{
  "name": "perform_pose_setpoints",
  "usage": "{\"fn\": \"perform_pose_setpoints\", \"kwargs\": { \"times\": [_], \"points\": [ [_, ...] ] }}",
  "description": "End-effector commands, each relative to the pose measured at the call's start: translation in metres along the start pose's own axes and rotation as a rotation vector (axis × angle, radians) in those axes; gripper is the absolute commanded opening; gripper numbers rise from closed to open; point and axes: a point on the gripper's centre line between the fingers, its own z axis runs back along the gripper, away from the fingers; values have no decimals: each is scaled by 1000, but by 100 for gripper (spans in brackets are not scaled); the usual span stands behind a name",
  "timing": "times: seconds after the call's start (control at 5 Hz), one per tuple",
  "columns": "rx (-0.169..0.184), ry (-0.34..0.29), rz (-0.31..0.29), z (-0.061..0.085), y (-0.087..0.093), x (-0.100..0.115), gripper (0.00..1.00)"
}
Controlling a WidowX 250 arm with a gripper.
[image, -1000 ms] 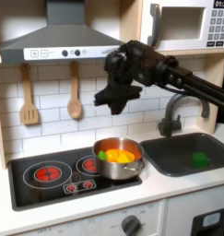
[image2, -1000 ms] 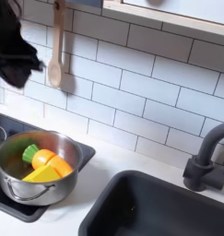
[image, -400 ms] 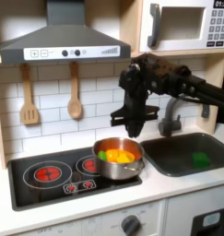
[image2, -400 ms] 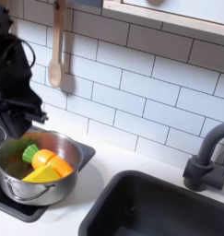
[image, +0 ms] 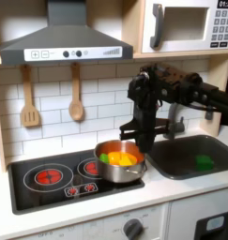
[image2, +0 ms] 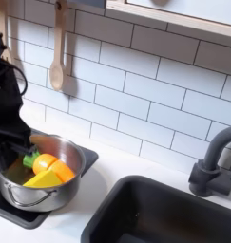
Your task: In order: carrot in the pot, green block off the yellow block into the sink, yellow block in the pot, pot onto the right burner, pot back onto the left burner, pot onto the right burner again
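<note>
The steel pot (image: 120,170) (image2: 31,197) stands at the stove's right end, by the right burner in the first exterior view. Inside it lie the orange carrot (image2: 46,162) with its green top and the yellow block (image2: 50,177). The green block (image: 205,161) lies in the sink (image: 176,161). My black gripper (image: 139,141) (image2: 14,147) points down over the pot's right rim in the first exterior view, close above it. Its jaws are nearly shut with nothing held between them.
The black stove (image: 31,187) has a bare left burner (image: 50,175). A curved faucet (image: 176,117) (image2: 214,166) rises behind the sink basin (image2: 155,204). A wooden spatula (image: 29,103) and spoon (image: 76,98) (image2: 57,57) hang on the tiled wall. A microwave (image: 190,26) sits above.
The gripper has come down from high above the stove and moved to the first exterior view's right, reaching the pot's rim. Pot and contents have not moved.
</note>
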Motion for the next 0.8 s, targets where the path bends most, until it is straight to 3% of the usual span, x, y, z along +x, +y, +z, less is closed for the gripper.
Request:
{"fn": "perform_pose_setpoints", "kwargs": {
  "times": [0.0, 0.2, 0.4, 0.6],
  "points": [
    [-5, 75, -46, -5, -8, -24, 0],
    [-9, 103, -74, -8, -13, -27, 100],
    [20, 113, -62, -7, -9, -26, 100],
    [17, 111, -64, -7, -10, -27, 100]
  ]
}}
